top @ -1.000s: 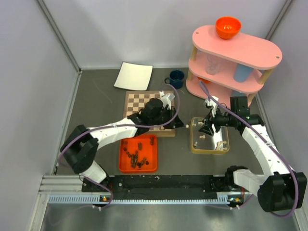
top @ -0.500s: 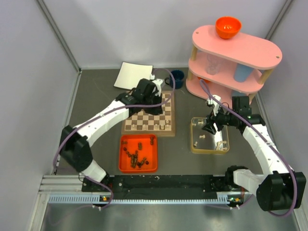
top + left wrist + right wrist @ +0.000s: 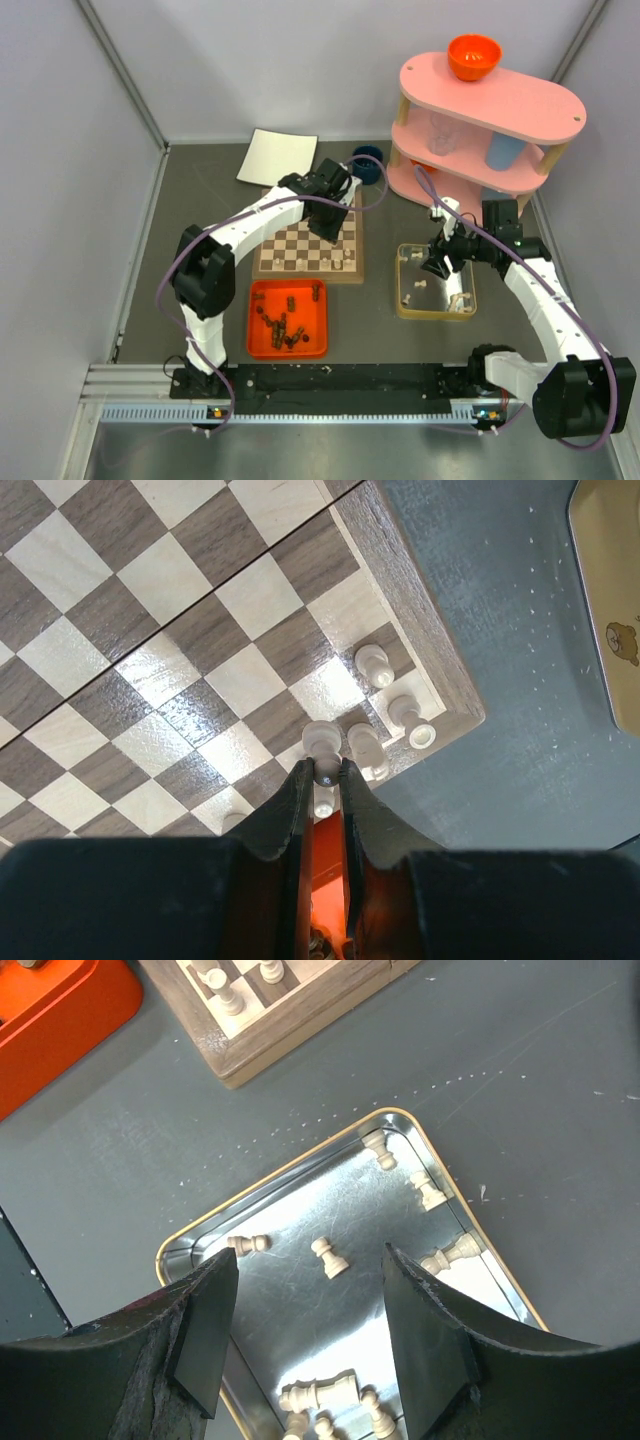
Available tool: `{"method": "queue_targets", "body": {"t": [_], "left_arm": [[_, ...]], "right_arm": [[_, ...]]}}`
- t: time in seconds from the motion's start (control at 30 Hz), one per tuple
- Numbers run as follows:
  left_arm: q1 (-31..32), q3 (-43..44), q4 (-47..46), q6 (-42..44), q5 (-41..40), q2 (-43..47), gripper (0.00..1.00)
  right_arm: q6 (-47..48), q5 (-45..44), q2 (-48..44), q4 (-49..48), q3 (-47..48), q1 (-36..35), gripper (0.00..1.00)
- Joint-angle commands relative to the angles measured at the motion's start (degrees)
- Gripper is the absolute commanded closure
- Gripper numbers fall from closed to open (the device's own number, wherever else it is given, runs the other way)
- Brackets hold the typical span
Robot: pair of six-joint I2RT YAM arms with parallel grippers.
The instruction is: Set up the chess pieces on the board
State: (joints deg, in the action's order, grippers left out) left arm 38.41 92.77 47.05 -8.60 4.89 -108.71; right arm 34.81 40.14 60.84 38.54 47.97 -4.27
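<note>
The board [image 3: 300, 240] lies mid-table. My left gripper [image 3: 331, 214] hovers over its right side, shut on a pale pawn [image 3: 322, 742] by the head. In the left wrist view the gripper [image 3: 325, 770] hangs above the board [image 3: 150, 630] corner, where several pale pieces [image 3: 376, 666] stand. My right gripper [image 3: 433, 265] is open above a metal tray [image 3: 402, 300]. In the right wrist view the gripper [image 3: 309, 1254] straddles a lying pale pawn [image 3: 330, 1258] without touching it. Several more pale pieces [image 3: 320, 1394] lie in that tray [image 3: 280, 1175].
An orange tray [image 3: 318, 340] of dark pieces sits in front of the board. A pink tiered shelf [image 3: 530, 100] with an orange bowl [image 3: 474, 56] stands at the back right. A white sheet [image 3: 278, 158] and a dark blue cup [image 3: 367, 160] lie behind the board.
My left arm swung from just past the board's right edge to over its right side, keeping its grip. The right gripper drifted slightly over the metal tray.
</note>
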Motion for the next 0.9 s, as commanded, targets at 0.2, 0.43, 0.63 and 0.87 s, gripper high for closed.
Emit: {"method": "queue_targets", "body": {"t": [0.2, 0.43, 0.63, 0.87], "left_arm": [[0.08, 4.61, 2.00, 1.83, 1.88, -3.88, 1.00], [0.17, 5.31, 2.00, 1.48, 2.58, -5.90, 1.00], [0.08, 5.49, 2.00, 0.96, 3.55, -7.04, 1.00], [0.08, 5.49, 1.73, 0.78, 3.82, -7.84, 0.98]], "right_arm": [[0.09, -0.06, -0.02, -1.54, 0.73, 0.49, 0.41], [0.00, -0.15, -0.11, -1.54, 0.64, 0.49, 0.41], [0.08, -0.15, -0.19, -1.54, 0.64, 0.49, 0.41], [0.09, -0.24, -0.37, -1.54, 0.64, 0.49, 0.41]]}}
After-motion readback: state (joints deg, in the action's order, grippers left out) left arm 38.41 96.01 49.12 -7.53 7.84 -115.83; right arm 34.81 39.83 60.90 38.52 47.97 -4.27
